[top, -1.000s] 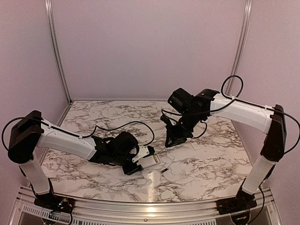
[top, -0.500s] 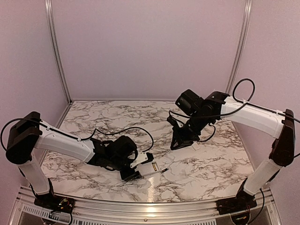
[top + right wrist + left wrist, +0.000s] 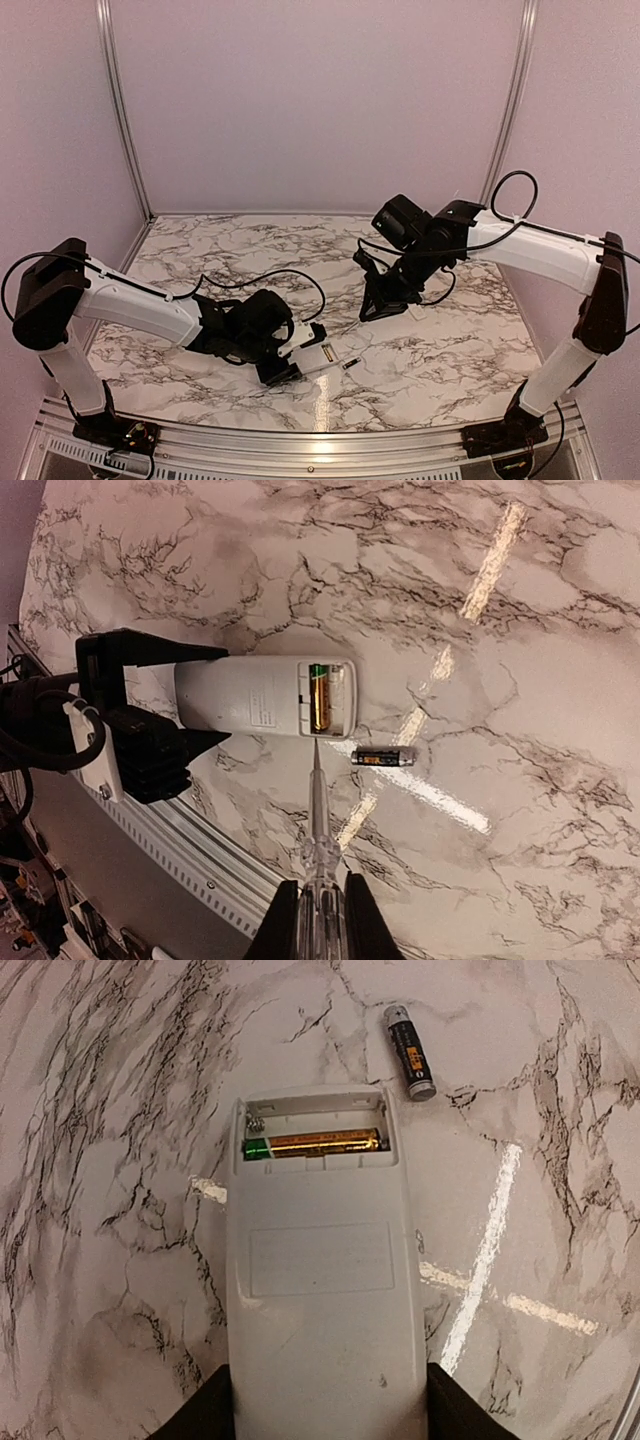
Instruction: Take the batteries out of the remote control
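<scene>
The white remote control (image 3: 320, 1290) lies back-up on the marble, and my left gripper (image 3: 325, 1415) is open around its near end. Its open recess holds a golden-orange battery (image 3: 315, 1143), beside an empty slot. A dark battery with a gold end (image 3: 410, 1052) lies loose on the table just past the remote. In the right wrist view my right gripper (image 3: 322, 920) is shut on a thin grey rod with a clear handle (image 3: 317, 810). The rod's tip hangs just short of the remote (image 3: 250, 695) at the recess. From above, the remote (image 3: 315, 355) and loose battery (image 3: 350, 362) lie near the front edge.
A small flat white piece (image 3: 416, 311) lies on the marble beside the right gripper (image 3: 385, 300). The table's metal front rail (image 3: 190, 850) runs close in front of the remote. Purple walls enclose the back and sides.
My left gripper has drawn the remote toward the front edge, closer to the loose battery. The right arm has moved slightly to the right with the rod.
</scene>
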